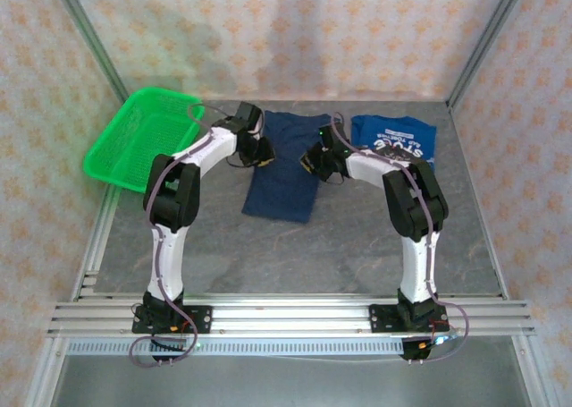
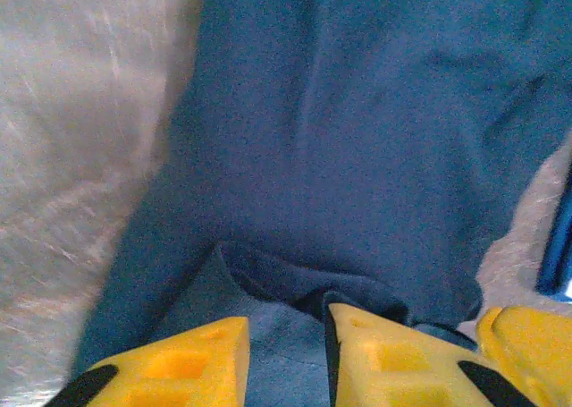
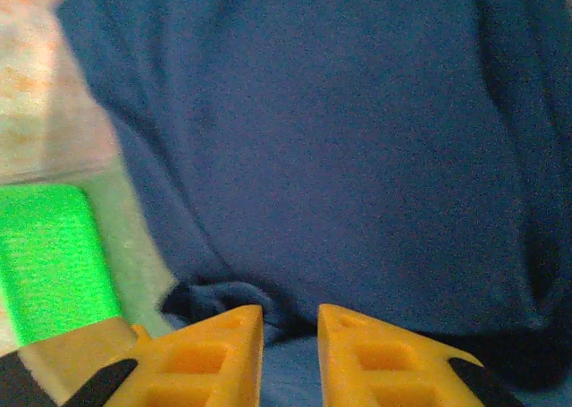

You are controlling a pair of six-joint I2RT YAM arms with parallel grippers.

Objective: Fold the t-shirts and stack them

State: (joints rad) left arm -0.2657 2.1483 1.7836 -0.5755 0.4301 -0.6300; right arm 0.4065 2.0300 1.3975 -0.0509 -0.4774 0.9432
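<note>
We find the left gripper (image 2: 288, 335) narrowly parted, with a bunched edge of the plain dark navy cotton t-shirt (image 1: 281, 188) at its tips. The right gripper (image 3: 289, 322) is likewise narrowly parted over a crumpled edge of the same garment. We see no firm pinch at either. The navy t-shirt lies beneath and ahead of both grippers as a long strip. The brighter blue t-shirt with white lettering (image 1: 393, 139) lies just outboard of the right gripper, apparently folded compact. We judge the task roughly half done: the crosswise fold of the navy t-shirt and the stacking remain
</note>
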